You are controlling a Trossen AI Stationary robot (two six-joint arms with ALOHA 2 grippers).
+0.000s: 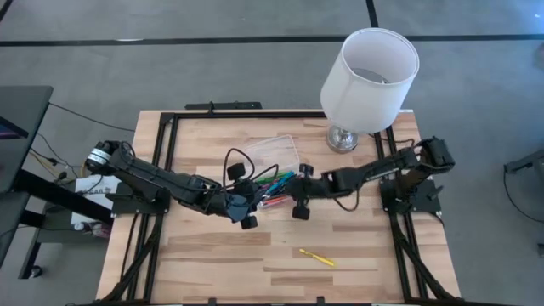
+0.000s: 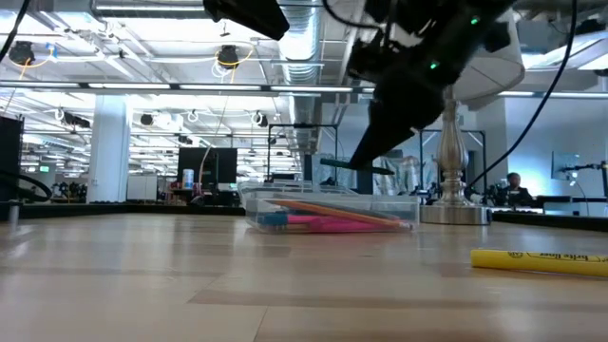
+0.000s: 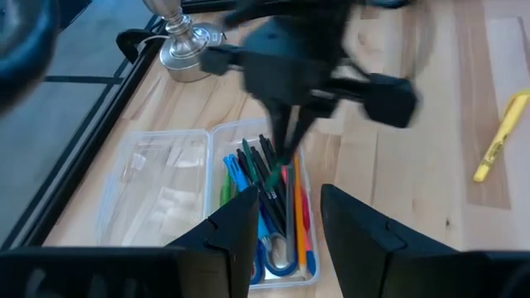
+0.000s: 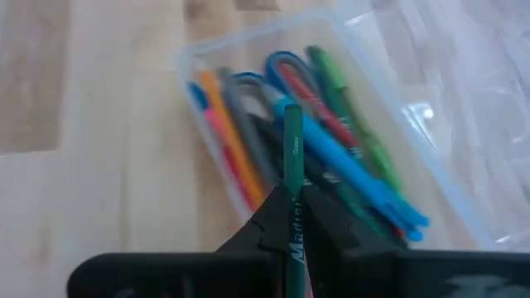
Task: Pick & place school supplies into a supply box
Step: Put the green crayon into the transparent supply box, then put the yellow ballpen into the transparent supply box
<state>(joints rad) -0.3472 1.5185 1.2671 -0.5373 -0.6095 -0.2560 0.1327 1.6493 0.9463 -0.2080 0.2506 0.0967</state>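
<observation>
Supply box [image 4: 248, 58]: clear, shallow plastic case near the table's middle, just in front of the lamp, its transparent lid [image 3: 157, 178] lying open beside it.
Contents: pens and markers in green, blue, red, orange and pink, plus blue-handled scissors [image 3: 269, 252].
Right gripper [image 4: 291, 217]: above the box, fingers clamped on a green pencil [image 4: 292, 149] that points down toward the contents.
Left gripper [image 3: 286, 223]: jaws parted, holding nothing, hovering just beside the box's near end.
Hard to make out: low view shows the box edge-on, so single items cannot be told apart; both arms cover part of it from above.
Surroundings: yellow marker [image 1: 317, 257] lies alone on the wooden table [image 1: 212, 255], well apart from the box; white-shaded lamp [image 1: 370, 72] stands at the far right corner.
</observation>
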